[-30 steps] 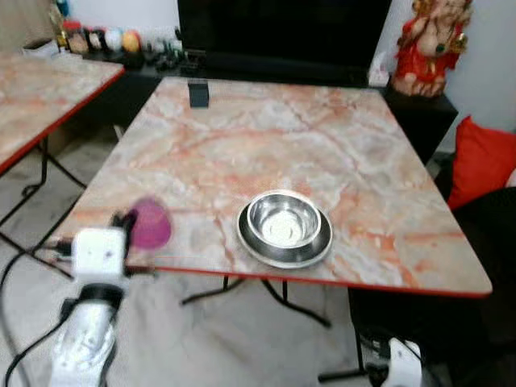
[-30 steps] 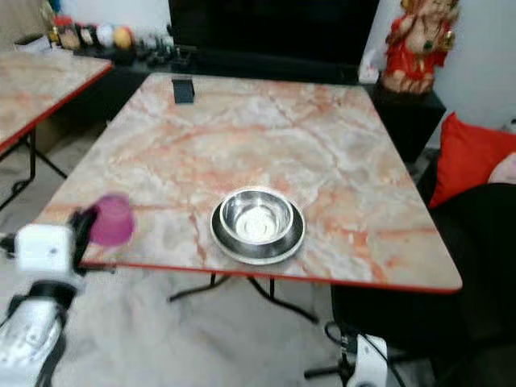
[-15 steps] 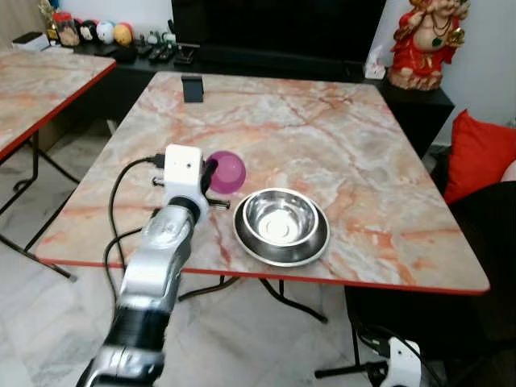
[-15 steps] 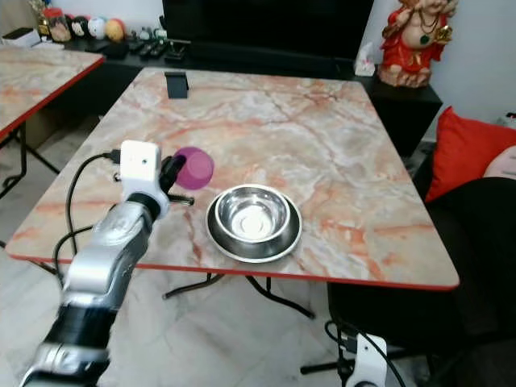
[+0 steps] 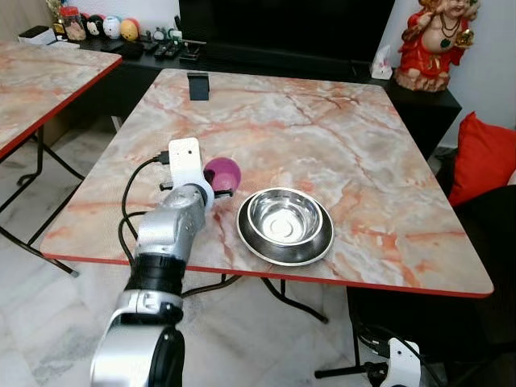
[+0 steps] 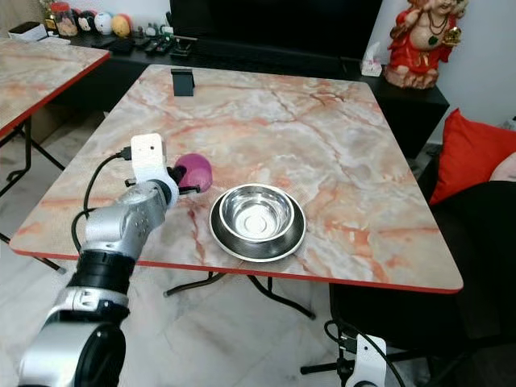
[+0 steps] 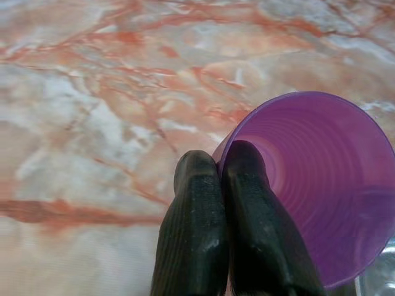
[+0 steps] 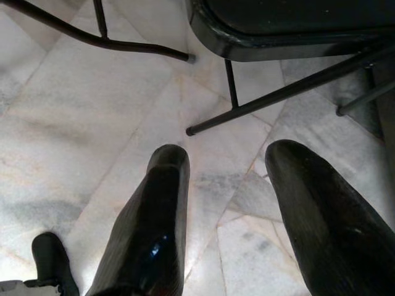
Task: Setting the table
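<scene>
Over the marble table [image 5: 339, 145], the outstretched left gripper [image 7: 219, 176] pinches the purple cup's [image 7: 321, 185] rim beside the steel bowl [image 5: 284, 224].

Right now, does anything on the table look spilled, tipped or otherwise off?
Nothing spilled or damaged. The purple cup is not standing: the left gripper holds it by the rim, tilted, beside the steel bowl, which sits upright in its plate near the table edge.

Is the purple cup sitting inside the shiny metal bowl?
No, the purple cup is beside the metal bowl, pinched at its rim by the left end effector.
</scene>
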